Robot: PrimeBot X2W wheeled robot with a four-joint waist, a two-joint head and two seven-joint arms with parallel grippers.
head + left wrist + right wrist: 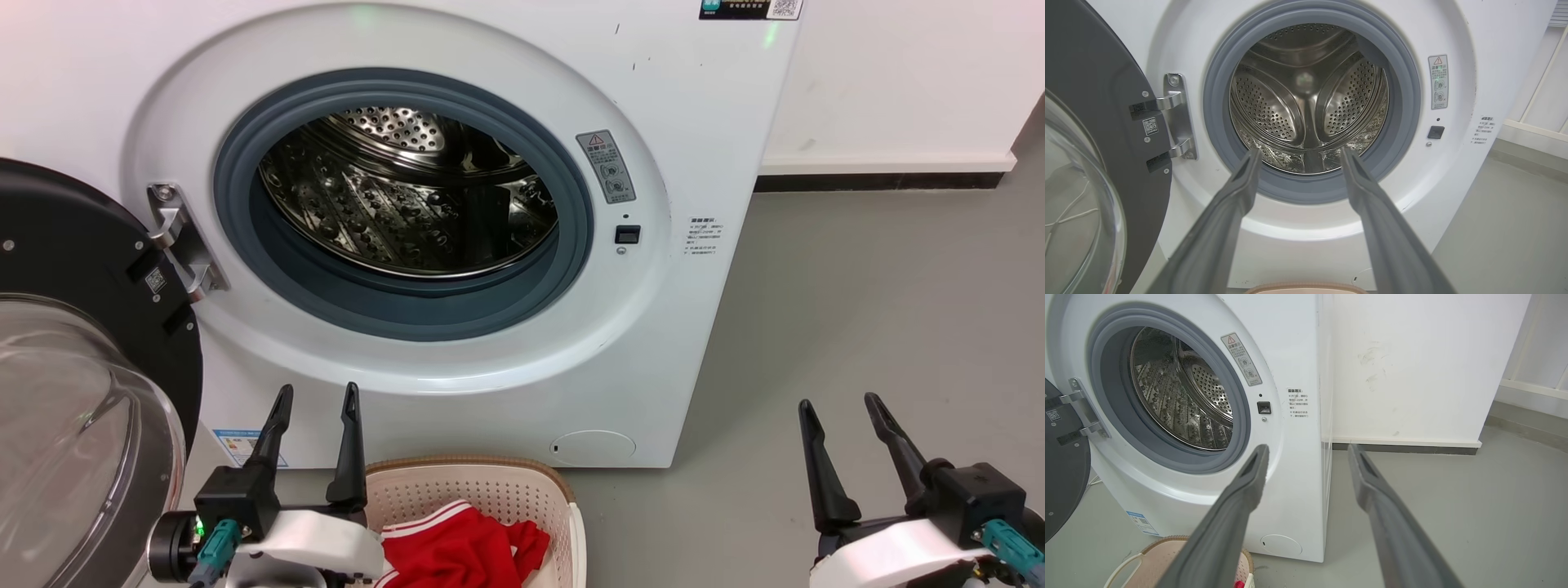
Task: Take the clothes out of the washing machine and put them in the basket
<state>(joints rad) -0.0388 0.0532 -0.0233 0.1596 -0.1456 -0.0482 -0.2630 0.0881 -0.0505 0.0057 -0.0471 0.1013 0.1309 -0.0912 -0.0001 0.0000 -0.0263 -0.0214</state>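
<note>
Red warning-triangle label [1438, 81] on washing machine [718, 122] front; QR sticker [1150, 126] on door [1106, 81]; print illegible.

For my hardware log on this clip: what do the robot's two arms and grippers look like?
Both match: the left gripper and right gripper each have two long, tapering dark fingers on a black boxy base, joined to a glossy white forearm shell. A teal cable connector plugs in at each wrist; a small green light glows on the left one.
</note>
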